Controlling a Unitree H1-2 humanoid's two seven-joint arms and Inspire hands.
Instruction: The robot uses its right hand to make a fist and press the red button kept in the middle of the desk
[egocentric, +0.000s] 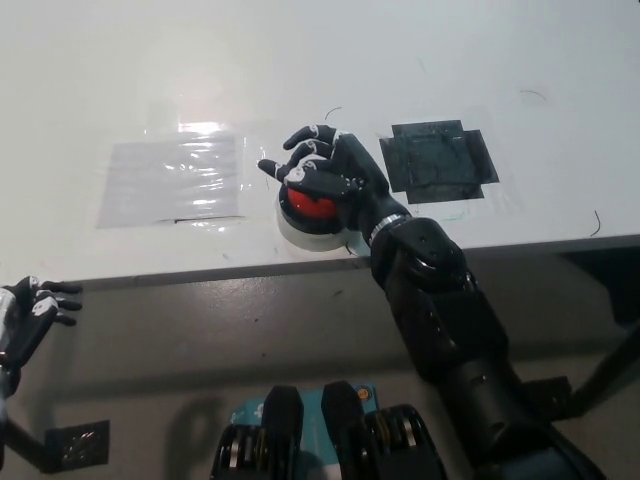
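The red button (308, 208) in its white round base (305, 234) sits near the front edge of the white desk (320, 60). My black right hand (328, 170) hovers over the button's far side and covers most of the red dome. Its fingers are curled but still apart, with nothing held. My black left hand (28, 315) rests low at the picture's left, below the desk edge, fingers spread.
A clear plastic sheet (172, 180) is taped to the desk left of the button. A dark square patch (440, 160) is taped to its right. The desk's front edge (200, 272) runs just below the button.
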